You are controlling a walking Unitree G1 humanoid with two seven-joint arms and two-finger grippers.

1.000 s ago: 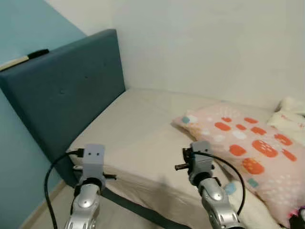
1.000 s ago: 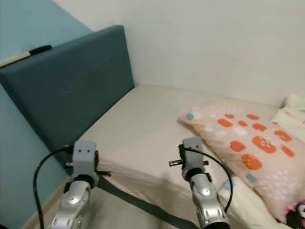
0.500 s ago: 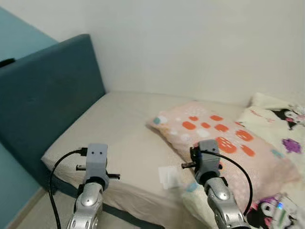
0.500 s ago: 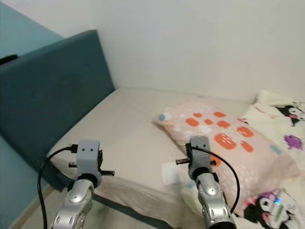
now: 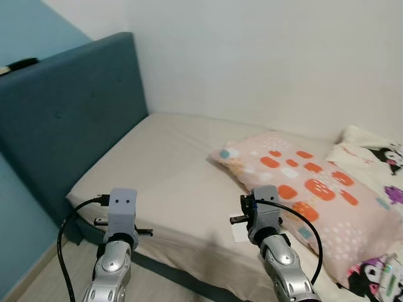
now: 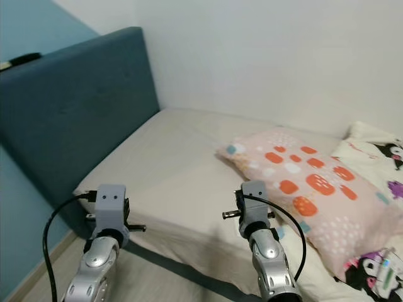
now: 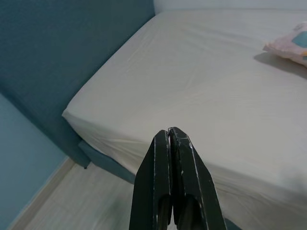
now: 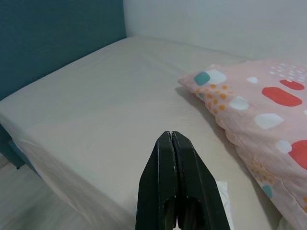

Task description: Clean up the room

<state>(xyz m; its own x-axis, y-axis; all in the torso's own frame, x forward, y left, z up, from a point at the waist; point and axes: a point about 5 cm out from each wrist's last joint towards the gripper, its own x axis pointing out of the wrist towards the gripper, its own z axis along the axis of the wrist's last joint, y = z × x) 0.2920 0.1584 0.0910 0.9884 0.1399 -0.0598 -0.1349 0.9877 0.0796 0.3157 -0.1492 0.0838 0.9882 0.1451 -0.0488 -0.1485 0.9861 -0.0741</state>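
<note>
A bed with a bare beige sheet (image 5: 176, 170) stands before me. On it, at the right, lies a pink pillow (image 5: 315, 189) with orange and white spots. Further right is a cream blanket (image 5: 378, 163) printed with cartoon figures. A small white paper (image 5: 238, 233) rests on the sheet close to the pillow's near corner, also seen as the white paper (image 8: 223, 192). My left gripper (image 7: 169, 130) is shut and empty, held over the bed's near corner. Just short of the pillow, my right gripper (image 8: 171, 134) hovers above the sheet, shut and empty as well.
A tall dark blue headboard (image 5: 69, 119) rises at the left with a teal wall (image 5: 25, 31) behind it. A white wall (image 5: 264, 56) backs the bed. Light wooden floor (image 7: 72, 201) runs beside the bed's dark base (image 7: 103, 160).
The whole picture swung left and then partly back right, so the camera has turned. Both arms keep the same raised pose with fingers shut.
</note>
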